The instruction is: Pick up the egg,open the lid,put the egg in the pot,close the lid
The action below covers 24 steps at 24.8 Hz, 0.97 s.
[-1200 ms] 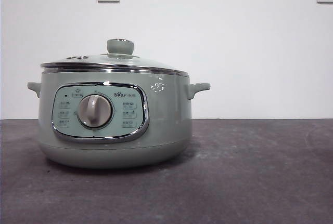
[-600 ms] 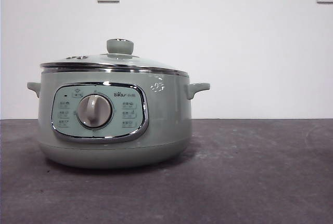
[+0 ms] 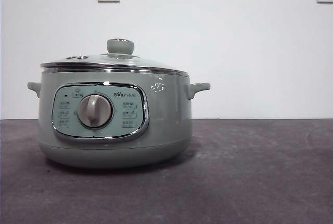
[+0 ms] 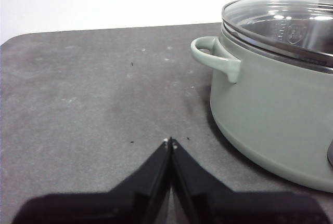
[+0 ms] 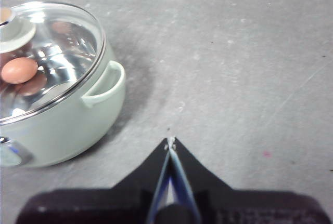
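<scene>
The egg (image 5: 19,70) lies inside the pot (image 3: 112,122) under the seated lid (image 3: 114,60); the right gripper (image 5: 170,142) and left gripper (image 4: 170,142) hover well apart, jaws closed, empty.

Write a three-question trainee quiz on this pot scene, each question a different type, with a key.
1. True or false: the lid sits closed on the pot.
2. Where is the egg? A) on the table beside the pot B) inside the pot, seen through the glass C) held in the right tool
3. Fill in: the left tool and the right tool both hang above the grey table with jaws ____.

Key: 1 true; 2 B; 3 shut, holding nothing.
</scene>
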Each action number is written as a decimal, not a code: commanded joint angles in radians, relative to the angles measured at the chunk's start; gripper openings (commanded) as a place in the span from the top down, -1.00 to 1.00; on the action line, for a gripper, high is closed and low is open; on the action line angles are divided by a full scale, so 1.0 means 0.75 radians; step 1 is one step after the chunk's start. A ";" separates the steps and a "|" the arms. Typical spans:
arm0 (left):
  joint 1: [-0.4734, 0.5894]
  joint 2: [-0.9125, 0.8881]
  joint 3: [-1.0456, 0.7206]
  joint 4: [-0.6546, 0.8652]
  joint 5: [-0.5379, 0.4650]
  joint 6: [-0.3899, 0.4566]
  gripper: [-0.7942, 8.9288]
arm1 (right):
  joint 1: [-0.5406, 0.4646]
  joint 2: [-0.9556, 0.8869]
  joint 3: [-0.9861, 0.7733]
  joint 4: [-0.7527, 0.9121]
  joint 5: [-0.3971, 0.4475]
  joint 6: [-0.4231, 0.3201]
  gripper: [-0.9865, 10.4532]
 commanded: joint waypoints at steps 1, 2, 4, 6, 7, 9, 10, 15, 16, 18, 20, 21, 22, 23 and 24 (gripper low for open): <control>0.002 -0.004 -0.020 0.004 -0.002 -0.009 0.84 | 0.002 -0.020 -0.005 0.008 0.048 -0.011 0.83; 0.002 -0.004 -0.020 0.004 -0.002 -0.009 0.84 | -0.007 -0.060 -0.005 -0.012 0.048 -0.020 0.83; 0.002 -0.004 -0.020 0.004 -0.002 -0.009 0.84 | -0.061 -0.132 -0.009 -0.013 0.035 -0.076 0.83; 0.002 -0.004 -0.020 0.004 -0.002 -0.009 0.84 | -0.186 -0.237 -0.068 0.109 -0.012 -0.103 0.83; 0.002 -0.004 -0.020 0.004 -0.002 -0.009 0.84 | -0.273 -0.306 -0.132 0.205 -0.107 -0.104 0.83; 0.002 -0.004 -0.020 0.004 -0.002 -0.009 0.84 | -0.449 -0.466 -0.309 0.400 -0.273 -0.102 0.83; 0.002 -0.004 -0.020 0.004 -0.003 -0.009 0.84 | -0.513 -0.537 -0.400 0.464 -0.298 -0.102 0.83; 0.002 -0.004 -0.020 0.004 -0.002 -0.009 0.84 | -0.618 -0.743 -0.694 0.499 -0.314 -0.044 0.83; 0.002 -0.004 -0.020 0.004 -0.002 -0.009 0.84 | -0.618 -0.771 -0.740 0.505 -0.314 -0.034 0.83; 0.002 -0.004 -0.020 0.004 -0.002 -0.009 0.84 | -0.616 -0.815 -0.820 0.527 -0.316 -0.028 0.83; 0.002 -0.004 -0.020 0.004 -0.003 -0.009 0.84 | -0.605 -0.854 -0.887 0.539 -0.315 -0.007 0.83; 0.002 -0.004 -0.020 0.004 -0.002 -0.009 0.84 | -0.598 -0.868 -0.908 0.539 -0.315 0.001 0.83; 0.002 -0.004 -0.020 0.004 -0.002 -0.009 0.84 | -0.591 -0.883 -0.928 0.539 -0.315 0.005 0.83; 0.002 -0.004 -0.020 0.004 -0.002 -0.009 0.84 | -0.587 -0.898 -0.946 0.540 -0.315 0.004 0.83; 0.002 -0.004 -0.020 0.004 -0.002 -0.009 0.84 | -0.583 -0.909 -0.960 0.540 -0.315 0.004 0.83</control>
